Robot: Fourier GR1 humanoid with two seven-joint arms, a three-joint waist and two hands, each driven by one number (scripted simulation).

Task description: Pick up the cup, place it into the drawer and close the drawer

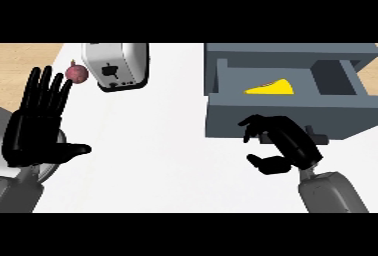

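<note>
At right, open drawer (284, 85) holds yellow wedge (272, 89) | right hand (284, 142) curled, empty, before drawer front | left hand (37, 125) open, resting | cup looks light, rigid; grasp rim.

The white counter (148, 150) carries a grey drawer unit (288, 117). Well to the unit's left stands a toaster (114, 65), and just left of the toaster lies a small reddish fruit (77, 73).
</note>
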